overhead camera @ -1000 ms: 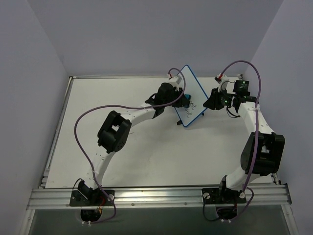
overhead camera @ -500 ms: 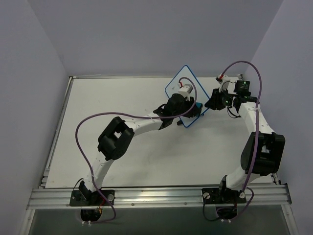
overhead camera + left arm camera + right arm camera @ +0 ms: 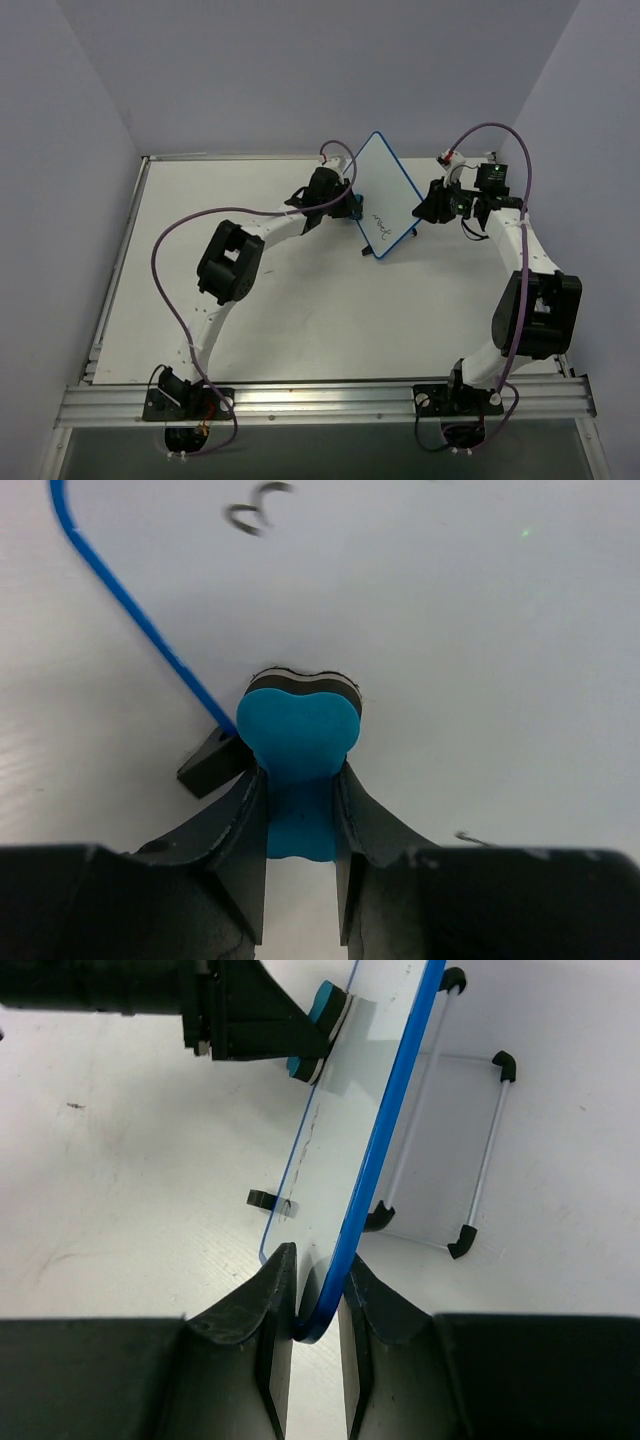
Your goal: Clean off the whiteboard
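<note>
Right hand (image 3: 318, 1280) gripping whiteboard (image 3: 340, 1140), left hand (image 3: 300, 790) pressing eraser (image 3: 300, 730) (blue) on it

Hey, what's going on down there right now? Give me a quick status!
Left gripper shut on eraser, against whiteboard. Right gripper clamps its corner. Writing left to wipe. Nothing seen in the way.

black handwritten marks (image 3: 380, 222) on your blue-framed white whiteboard (image 3: 385, 185) too small to read from above, its right corner buried between the fingers of the right gripper (image 3: 318, 1265), tail of the blue bone-shaped eraser block (image 3: 300, 730) hidden inside the left gripper (image 3: 300, 775)
</note>
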Action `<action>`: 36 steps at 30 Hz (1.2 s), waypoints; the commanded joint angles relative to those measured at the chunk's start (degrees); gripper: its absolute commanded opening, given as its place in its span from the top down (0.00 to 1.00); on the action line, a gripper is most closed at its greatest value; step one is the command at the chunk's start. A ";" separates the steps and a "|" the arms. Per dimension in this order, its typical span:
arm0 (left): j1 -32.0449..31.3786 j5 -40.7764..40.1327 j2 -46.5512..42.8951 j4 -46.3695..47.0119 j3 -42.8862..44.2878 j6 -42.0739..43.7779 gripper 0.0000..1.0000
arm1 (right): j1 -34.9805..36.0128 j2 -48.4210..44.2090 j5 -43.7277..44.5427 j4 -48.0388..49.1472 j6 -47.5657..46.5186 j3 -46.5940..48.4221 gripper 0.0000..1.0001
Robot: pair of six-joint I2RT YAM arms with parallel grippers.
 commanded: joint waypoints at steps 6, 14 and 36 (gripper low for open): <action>5.97 7.38 10.18 -11.59 18.01 -3.05 0.98 | 3.05 -0.80 -3.66 -3.25 -4.34 -0.88 1.00; 7.64 9.23 19.23 -17.75 37.16 -0.95 0.97 | 3.49 -0.54 -3.05 -3.51 -4.69 -0.88 1.00; 8.61 5.02 18.37 2.99 36.14 -3.41 0.94 | 3.58 0.69 -1.73 -3.95 -5.13 -0.61 1.00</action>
